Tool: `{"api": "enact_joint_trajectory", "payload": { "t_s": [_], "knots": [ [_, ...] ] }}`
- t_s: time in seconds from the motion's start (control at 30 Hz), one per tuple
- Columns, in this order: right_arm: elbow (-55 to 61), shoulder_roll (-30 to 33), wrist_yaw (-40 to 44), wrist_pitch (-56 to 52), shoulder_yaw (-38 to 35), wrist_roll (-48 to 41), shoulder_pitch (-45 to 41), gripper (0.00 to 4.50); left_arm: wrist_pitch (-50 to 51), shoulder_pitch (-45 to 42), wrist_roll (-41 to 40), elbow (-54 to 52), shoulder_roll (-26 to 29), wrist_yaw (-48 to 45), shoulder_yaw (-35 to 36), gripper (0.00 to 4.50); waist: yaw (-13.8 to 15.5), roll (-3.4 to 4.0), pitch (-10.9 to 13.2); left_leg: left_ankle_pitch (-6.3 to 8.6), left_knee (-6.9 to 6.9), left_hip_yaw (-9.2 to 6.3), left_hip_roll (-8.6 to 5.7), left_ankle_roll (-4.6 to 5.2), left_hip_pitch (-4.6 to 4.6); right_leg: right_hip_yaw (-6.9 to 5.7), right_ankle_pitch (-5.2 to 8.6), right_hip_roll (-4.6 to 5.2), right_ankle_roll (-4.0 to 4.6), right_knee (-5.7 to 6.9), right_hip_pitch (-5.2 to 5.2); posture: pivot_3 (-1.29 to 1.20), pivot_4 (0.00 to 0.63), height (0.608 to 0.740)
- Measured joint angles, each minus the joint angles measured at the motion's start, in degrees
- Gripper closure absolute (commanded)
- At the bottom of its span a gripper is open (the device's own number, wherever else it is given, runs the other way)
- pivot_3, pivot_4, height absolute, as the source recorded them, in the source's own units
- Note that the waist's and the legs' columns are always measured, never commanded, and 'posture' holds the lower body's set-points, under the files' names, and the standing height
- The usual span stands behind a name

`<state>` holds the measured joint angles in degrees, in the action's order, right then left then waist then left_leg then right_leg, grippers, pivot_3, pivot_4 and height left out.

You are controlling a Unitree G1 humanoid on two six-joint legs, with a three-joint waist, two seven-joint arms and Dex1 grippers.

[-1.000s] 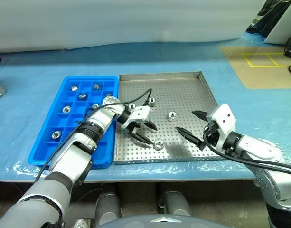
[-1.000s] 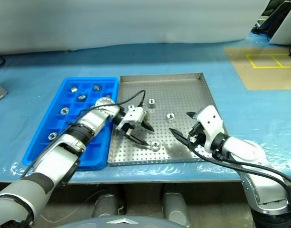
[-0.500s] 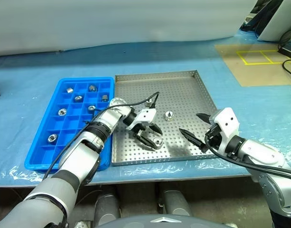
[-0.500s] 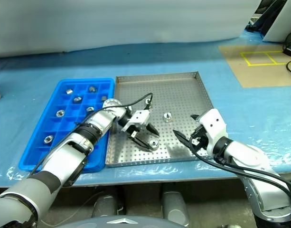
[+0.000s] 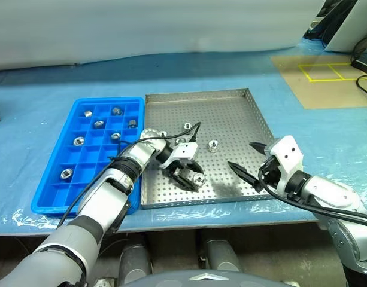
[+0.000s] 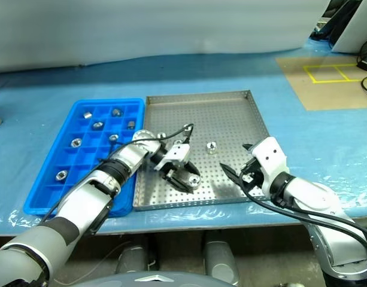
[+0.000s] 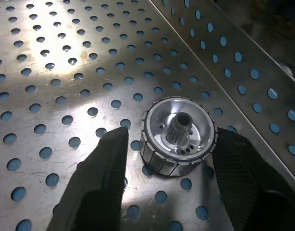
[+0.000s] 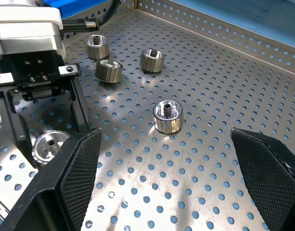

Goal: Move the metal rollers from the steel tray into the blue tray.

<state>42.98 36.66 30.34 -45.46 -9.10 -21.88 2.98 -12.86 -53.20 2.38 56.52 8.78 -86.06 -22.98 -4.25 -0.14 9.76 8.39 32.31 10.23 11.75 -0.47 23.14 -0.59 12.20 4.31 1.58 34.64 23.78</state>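
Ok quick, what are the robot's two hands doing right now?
Left gripper: closing around a roller on the steel tray; a small gap shows beside one finger, so a firm hold cannot be told.
Right gripper: open, holding nothing.

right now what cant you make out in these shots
- Left gripper: in the head views the roller shows at its fingertips, but contact is unclear there; the left wrist view shows the fingers flanking it, with a small gap on one side.
- Steel tray: part of its floor is hidden by the left arm, so more rollers could lie there.
- Blue tray: the pieces in its compartments are too small to identify.
- Right gripper is open and empty.
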Motion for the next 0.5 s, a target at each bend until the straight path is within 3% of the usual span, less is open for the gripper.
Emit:
{"api": "enact_joint_trajectory", "payload": {
  "t_s": [0.5],
  "knots": [
    [-5.3, -0.4, 1.6, 2.2, 3.6, -0.5, -4.6, 0.00, 2.0, 0.0, -1.2, -1.3, 2.1, 7.3, 6.3, 2.49, 0.3, -0.02, 0.0, 0.00, -0.02, -0.01, 0.00, 0.00, 0.05, 0.00, -0.01, 0.00, 0.01, 0.00, 0.06, -0.52, 0.150, 0.740]
  ]
}}
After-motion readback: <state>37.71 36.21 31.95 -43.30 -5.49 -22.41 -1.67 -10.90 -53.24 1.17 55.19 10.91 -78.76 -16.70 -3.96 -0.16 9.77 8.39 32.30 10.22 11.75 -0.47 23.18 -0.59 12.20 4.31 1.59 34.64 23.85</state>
